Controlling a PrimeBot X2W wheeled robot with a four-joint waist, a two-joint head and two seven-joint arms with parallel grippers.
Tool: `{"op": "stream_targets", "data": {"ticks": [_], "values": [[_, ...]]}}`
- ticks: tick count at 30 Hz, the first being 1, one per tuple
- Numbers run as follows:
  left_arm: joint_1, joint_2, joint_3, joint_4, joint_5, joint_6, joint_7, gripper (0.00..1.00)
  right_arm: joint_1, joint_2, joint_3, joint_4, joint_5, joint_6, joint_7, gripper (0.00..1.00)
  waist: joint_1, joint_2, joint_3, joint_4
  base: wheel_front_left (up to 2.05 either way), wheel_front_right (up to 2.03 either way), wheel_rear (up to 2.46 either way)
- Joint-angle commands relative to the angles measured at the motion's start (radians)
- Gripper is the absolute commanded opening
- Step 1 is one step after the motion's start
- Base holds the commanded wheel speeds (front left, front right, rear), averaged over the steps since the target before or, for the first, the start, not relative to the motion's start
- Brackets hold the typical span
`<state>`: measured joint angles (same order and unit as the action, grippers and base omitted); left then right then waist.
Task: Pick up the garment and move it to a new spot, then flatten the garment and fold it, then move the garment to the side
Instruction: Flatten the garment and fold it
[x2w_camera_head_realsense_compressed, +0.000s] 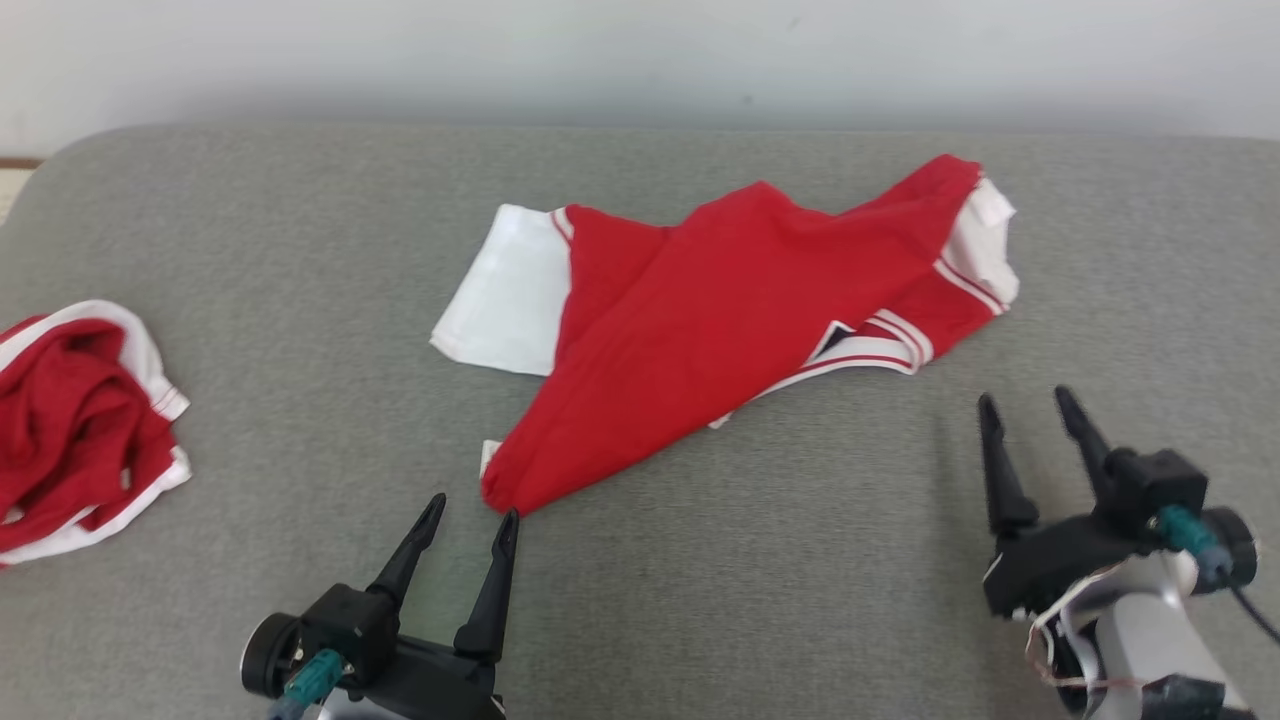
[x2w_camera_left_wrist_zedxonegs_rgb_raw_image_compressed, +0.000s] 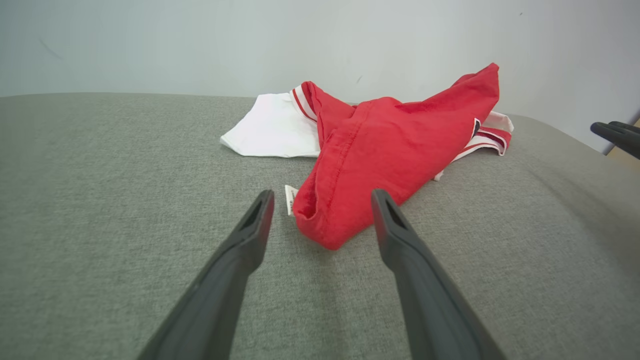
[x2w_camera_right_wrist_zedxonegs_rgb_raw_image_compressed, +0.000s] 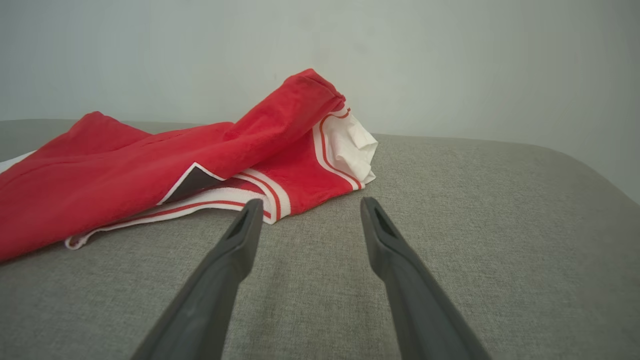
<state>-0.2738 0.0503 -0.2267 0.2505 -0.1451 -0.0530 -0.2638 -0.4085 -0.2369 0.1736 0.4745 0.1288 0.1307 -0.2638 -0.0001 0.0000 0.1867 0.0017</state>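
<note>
Though both wrist views get garment close up, head view adds second red-white pile far left. Garment sits rumpled mid cushion. Left wrist view: white tag beside near corner. Count: two cloth pieces, two grippers. Left gripper wide, corner between fingers; right gripper wide, empty, near hem.

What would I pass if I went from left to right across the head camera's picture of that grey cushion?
crumpled red-and-white garment → left gripper, open, at the bottom edge → spread red-and-white garment in the middle → right gripper, open, at the lower right
</note>
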Motion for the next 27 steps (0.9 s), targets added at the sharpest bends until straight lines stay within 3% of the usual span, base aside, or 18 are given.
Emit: {"op": "stream_targets", "data": {"ticks": [1, 11, 19, 23, 24, 25, 27], "values": [[-0.017, 0.001, 0.004, 0.005, 0.008, -0.006, -0.002, 1.0, 0.018, 0.003, 0.004, -0.005, 0.008, 0.0, -0.001, 1.0, 0.0001, 0.0, -0.016, -0.044, 0.0, 0.0, 0.0], [-0.082, 0.001, 0.048, 0.164, 0.022, -0.027, -0.002, 1.0, 0.096, 0.021, 0.005, -0.033, 0.008, 0.0, -0.001, 1.0, 0.0001, 0.0, -0.009, -0.114, 0.0, 0.0, 0.0], [-0.131, 0.0, 0.085, 0.265, 0.023, 0.008, -0.002, 1.0, 0.078, 0.032, 0.0, -0.04, 0.012, 0.0, 0.0, 1.0, 0.0001, 0.0, 0.015, -0.14, 0.0, 0.0, 0.0], [-0.139, 0.001, 0.089, 0.277, 0.023, 0.001, -0.002, 1.0, 0.08, 0.037, -0.001, -0.042, 0.012, 0.0, 0.0, 1.0, 0.0001, 0.0, 0.023, -0.145, 0.0, 0.0, 0.0], [-0.143, 0.001, 0.087, 0.276, 0.024, -0.004, -0.002, 0.68, 0.08, 0.037, -0.002, -0.043, 0.012, 0.0, -0.001, 1.0, 0.0001, 0.0, 0.025, -0.146, 0.0, 0.0, 0.0], [-0.145, 0.001, 0.087, 0.276, 0.022, -0.006, -0.002, 0.0, 0.08, 0.036, -0.003, -0.043, 0.012, 0.0, -0.001, 1.0, 0.0001, 0.0, 0.026, -0.146, 0.0, 0.0, 0.0], [-0.148, 0.001, 0.089, 0.282, 0.01, -0.015, -0.002, 0.0, 0.079, 0.037, -0.005, -0.043, 0.013, 0.0, -0.001, 1.0, 0.0001, 0.0, 0.029, -0.146, 0.0, 0.0, 0.0]]}}
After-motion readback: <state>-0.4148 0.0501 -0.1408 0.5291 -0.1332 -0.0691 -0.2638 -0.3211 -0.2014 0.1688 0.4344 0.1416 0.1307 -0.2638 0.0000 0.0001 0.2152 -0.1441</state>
